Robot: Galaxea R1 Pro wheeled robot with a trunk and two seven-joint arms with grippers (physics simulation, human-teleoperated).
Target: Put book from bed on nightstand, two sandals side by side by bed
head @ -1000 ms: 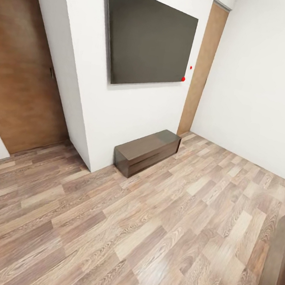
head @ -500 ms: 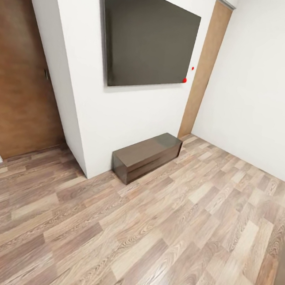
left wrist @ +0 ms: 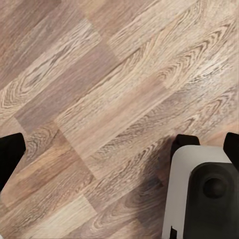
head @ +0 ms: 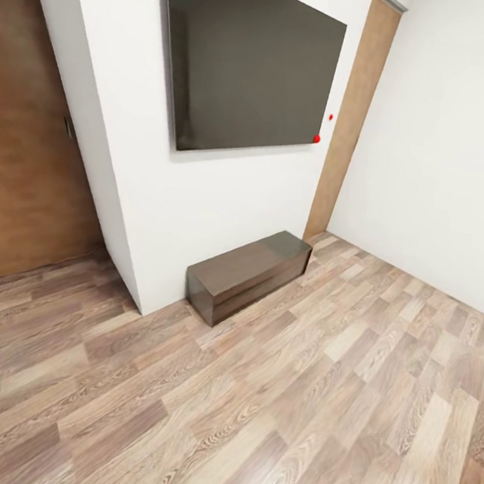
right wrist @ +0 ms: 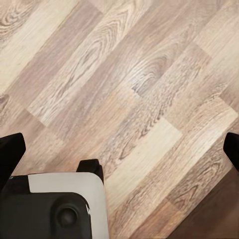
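Observation:
The book, the bed, the nightstand and the sandals are out of view. I am in a white-walled room with a brown wood-plank floor (head: 266,412). My left gripper (left wrist: 119,149) hangs open over bare planks, its black fingertips (left wrist: 10,154) at the picture's two sides. My right gripper (right wrist: 119,149) is also open above the floor, with nothing between its fingertips (right wrist: 10,152). A white and black part of my own body (left wrist: 204,189) sits under each wrist.
A long low dark bench (head: 247,273) stands against the white wall under a big black wall screen (head: 249,61). A brown door (head: 25,155) lies to the left and a lighter door (head: 356,112) at the far corner. Open floor stretches ahead and right.
The whole head view has shifted, so the camera moved: screen and bench look a little larger, and the dark brown edge at the lower right has slid out of the picture.

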